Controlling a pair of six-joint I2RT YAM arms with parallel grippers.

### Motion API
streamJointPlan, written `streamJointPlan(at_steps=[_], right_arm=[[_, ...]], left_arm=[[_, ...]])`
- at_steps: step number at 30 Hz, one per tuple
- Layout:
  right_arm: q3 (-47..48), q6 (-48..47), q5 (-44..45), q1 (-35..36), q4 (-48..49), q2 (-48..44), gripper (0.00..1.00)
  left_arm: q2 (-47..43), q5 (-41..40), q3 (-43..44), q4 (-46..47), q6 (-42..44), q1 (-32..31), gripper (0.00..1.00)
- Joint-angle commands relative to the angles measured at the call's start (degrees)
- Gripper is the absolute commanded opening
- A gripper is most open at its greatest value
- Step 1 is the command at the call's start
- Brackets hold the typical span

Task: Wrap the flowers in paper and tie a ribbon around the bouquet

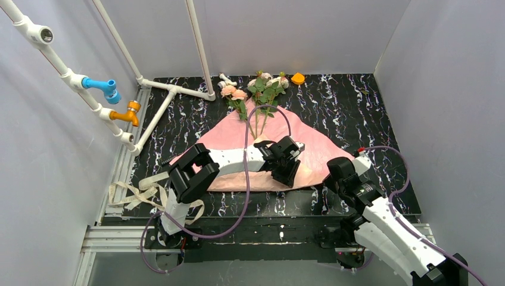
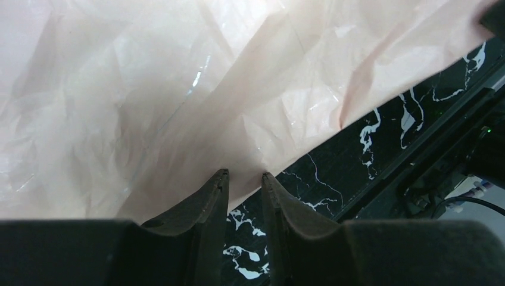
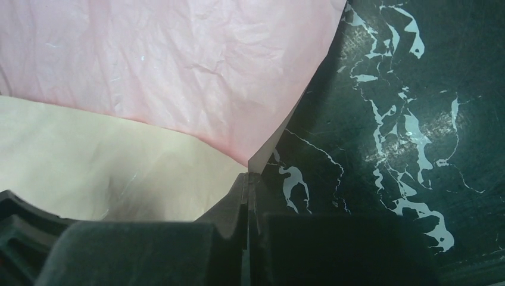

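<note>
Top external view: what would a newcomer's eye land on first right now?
The big salmon-pink paper spread on the black marbled table, with the pink and cream roses lying at its far tip. Next, the right gripper, jaws shut on the sheet's near right corner, tan underside showing, and the left gripper, jaws slightly apart at its near edge.

the paper lies spread, salmon side up, at the middle of the black marbled table. the flowers lie at its 12 o'clock, stems on the sheet, blooms past its far edge. the left gripper sits over the paper's 6 o'clock edge. the right gripper meets its 4 o'clock corner. the ribbon lies in loose loops at the table's 8 o'clock corner.
</note>
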Motion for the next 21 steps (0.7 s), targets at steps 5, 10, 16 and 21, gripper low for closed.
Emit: streamJointPlan(at_steps=[5,10,16,21], right_arm=[[4.1,-7.3,-3.7,-0.3,3.9,0.0,0.01],[5.4,-11.5,-6.0,-0.3,6.5,0.6,0.01],[6.6,-14.4,-7.1,-0.2,7.2,1.7,0.01],[7.2,-15.7,-7.4,-0.2,7.4,1.4,0.01]], left_arm=[[3.0,0.1,0.8,2.7,-1.1,0.0,0.25],[-0.4,-3.4,3.5,-2.3,-0.9,0.1,0.25],[0.6,-10.7,11.5,-12.4,-1.4,1.6,0.2],[4.0,-9.1,11.8,-10.6,-4.6,4.1,0.1]])
